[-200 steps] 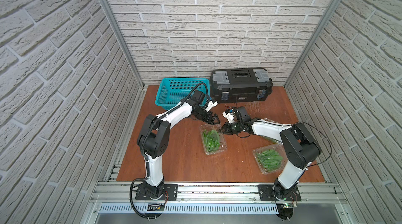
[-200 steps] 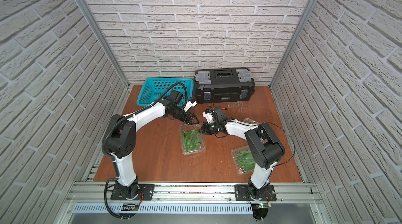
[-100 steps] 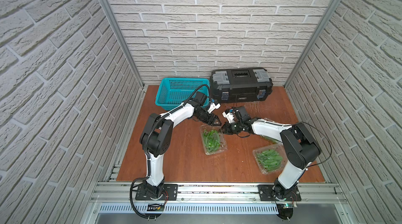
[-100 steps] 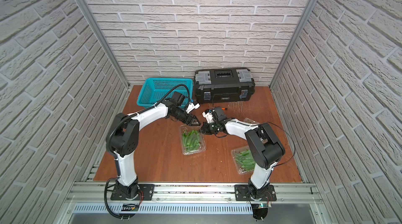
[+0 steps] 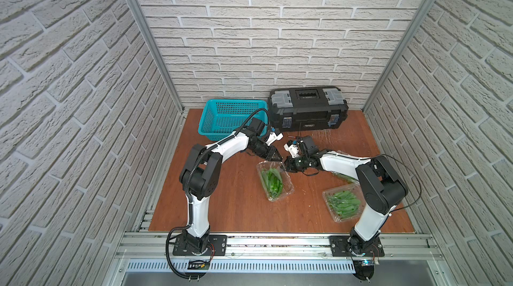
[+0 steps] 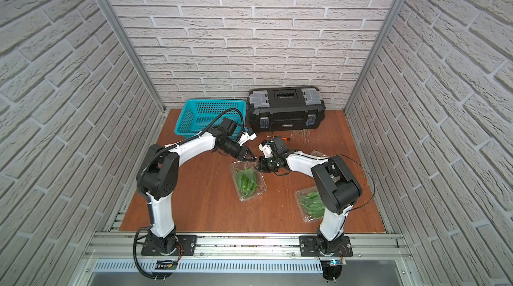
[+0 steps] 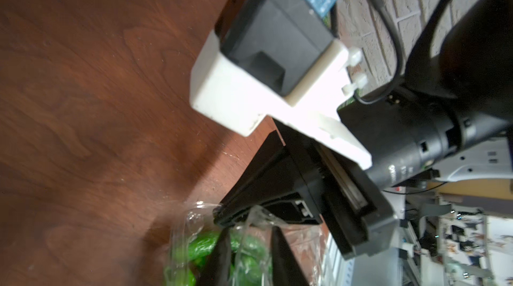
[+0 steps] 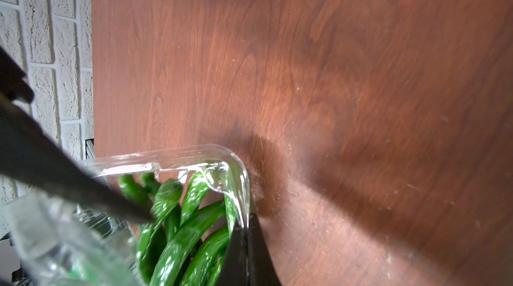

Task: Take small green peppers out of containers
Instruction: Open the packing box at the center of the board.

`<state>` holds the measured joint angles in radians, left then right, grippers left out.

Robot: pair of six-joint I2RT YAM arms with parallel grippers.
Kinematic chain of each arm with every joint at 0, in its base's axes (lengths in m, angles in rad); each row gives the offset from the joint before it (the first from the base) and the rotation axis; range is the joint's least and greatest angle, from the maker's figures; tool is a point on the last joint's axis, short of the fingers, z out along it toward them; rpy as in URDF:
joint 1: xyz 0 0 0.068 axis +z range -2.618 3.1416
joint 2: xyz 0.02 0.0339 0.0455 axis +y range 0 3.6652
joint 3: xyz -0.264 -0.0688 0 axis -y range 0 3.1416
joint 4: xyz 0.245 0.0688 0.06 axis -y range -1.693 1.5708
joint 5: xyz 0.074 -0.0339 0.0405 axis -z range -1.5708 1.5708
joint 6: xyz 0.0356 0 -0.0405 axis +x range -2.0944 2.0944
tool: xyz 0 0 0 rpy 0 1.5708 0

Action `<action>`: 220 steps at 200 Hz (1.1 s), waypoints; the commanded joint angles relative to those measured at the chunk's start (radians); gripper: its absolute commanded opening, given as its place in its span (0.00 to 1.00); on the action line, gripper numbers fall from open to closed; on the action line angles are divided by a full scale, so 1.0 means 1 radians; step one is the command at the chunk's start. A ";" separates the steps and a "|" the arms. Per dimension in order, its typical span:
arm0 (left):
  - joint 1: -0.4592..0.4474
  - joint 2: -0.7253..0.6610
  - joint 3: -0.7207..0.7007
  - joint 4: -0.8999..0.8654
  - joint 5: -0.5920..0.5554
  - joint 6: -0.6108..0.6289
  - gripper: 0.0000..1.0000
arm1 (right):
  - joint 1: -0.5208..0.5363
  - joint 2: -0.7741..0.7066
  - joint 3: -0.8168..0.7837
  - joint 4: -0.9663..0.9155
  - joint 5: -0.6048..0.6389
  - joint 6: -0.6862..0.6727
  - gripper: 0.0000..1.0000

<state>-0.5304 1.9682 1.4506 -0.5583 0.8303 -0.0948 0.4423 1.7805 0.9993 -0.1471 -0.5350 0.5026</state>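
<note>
A clear container (image 5: 287, 187) of small green peppers (image 5: 271, 180) lies mid-table in both top views. My right gripper (image 8: 244, 223) is shut on its rim (image 8: 194, 151) at a far corner, with peppers (image 8: 180, 232) just inside. My left gripper (image 7: 248, 230) is at the same far edge. Its fingers (image 7: 222, 254) stand a narrow gap apart, with the thin lid flap (image 7: 245, 243) loose between them. A second container (image 5: 344, 201) of peppers sits by the right arm's base. A third clear container (image 6: 319, 155) shows partly behind the right arm.
A teal perforated basket (image 5: 227, 115) stands at the back left and a black toolbox (image 5: 308, 109) next to it at the back. Brick walls close in three sides. The two wrists are almost touching over the centre container.
My left gripper has moved right, to the centre container's far edge, and its jaws have narrowed from wide open. The right arm has stayed put.
</note>
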 commanded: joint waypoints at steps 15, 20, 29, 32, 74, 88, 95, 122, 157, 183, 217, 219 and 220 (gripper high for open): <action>-0.014 0.005 -0.014 -0.049 0.030 0.034 0.00 | 0.003 0.018 0.049 0.014 0.060 0.010 0.03; -0.015 0.000 -0.016 -0.051 0.027 0.040 0.00 | 0.004 0.019 0.052 0.004 0.070 0.007 0.03; -0.014 -0.013 -0.023 -0.052 0.025 0.053 0.00 | 0.002 0.019 0.058 -0.012 0.090 0.004 0.03; -0.013 -0.017 -0.025 -0.051 0.024 0.056 0.00 | 0.004 0.019 0.060 -0.017 0.097 0.002 0.03; -0.004 -0.084 -0.053 -0.044 0.055 0.099 0.00 | -0.001 0.020 0.093 -0.106 0.213 -0.027 0.03; 0.003 -0.120 -0.096 -0.001 0.075 0.110 0.00 | -0.002 0.022 0.107 -0.136 0.252 -0.040 0.03; 0.009 -0.144 -0.130 0.042 0.087 0.108 0.00 | -0.004 0.021 0.113 -0.147 0.268 -0.048 0.03; 0.045 -0.258 -0.295 0.273 0.160 0.074 0.00 | -0.013 0.020 0.127 -0.181 0.303 -0.069 0.03; 0.082 -0.323 -0.388 0.395 0.170 0.023 0.00 | -0.028 0.014 0.133 -0.190 0.308 -0.083 0.03; 0.086 -0.320 -0.374 0.337 0.129 0.019 0.06 | -0.029 0.010 0.152 -0.214 0.325 -0.108 0.04; 0.133 -0.386 -0.452 0.441 0.082 -0.063 0.60 | -0.028 -0.020 0.165 -0.235 0.346 -0.149 0.17; 0.137 -0.391 -0.458 0.451 0.081 -0.069 0.61 | -0.028 -0.023 0.166 -0.236 0.347 -0.151 0.18; 0.138 -0.394 -0.460 0.455 0.081 -0.073 0.62 | -0.028 -0.024 0.166 -0.237 0.348 -0.151 0.19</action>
<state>-0.4313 1.6409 1.0504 -0.1875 0.9360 -0.0952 0.4278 1.7939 1.1412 -0.3679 -0.2523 0.3943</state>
